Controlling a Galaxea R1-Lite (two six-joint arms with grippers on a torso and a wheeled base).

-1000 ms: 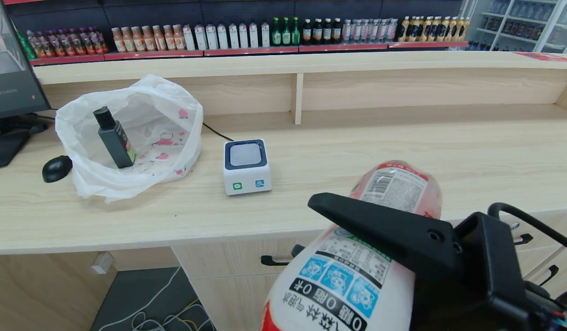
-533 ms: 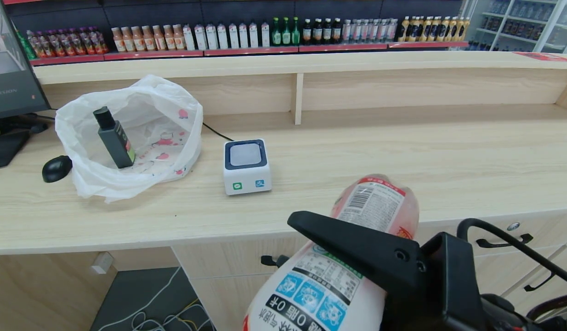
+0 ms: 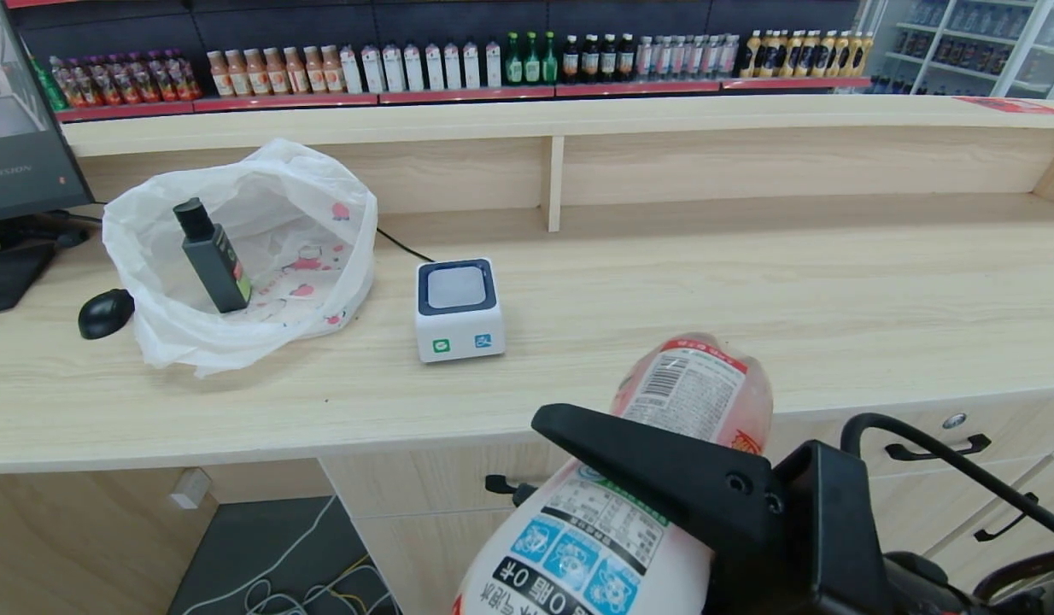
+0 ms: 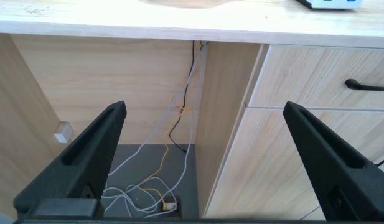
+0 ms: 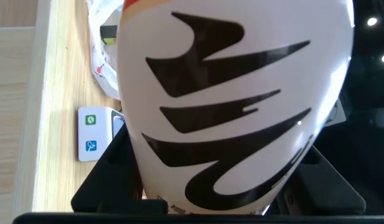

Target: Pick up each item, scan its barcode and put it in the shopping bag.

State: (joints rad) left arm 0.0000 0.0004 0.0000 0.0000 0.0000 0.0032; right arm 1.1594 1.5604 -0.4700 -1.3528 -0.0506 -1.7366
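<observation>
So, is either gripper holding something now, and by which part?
The right gripper holds the white drink bottle, clamped across its labelled body, next to the barcode. The left gripper is open and holds nothing.

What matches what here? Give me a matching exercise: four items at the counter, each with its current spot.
1 big white bottle
2 dark bottle
3 scanner
4 mouse

A on the counter, right of the shopping bag
B in the right gripper
C standing inside the bag
D on the counter, left of the bag

Pairs: 1-B, 2-C, 3-A, 4-D
</observation>
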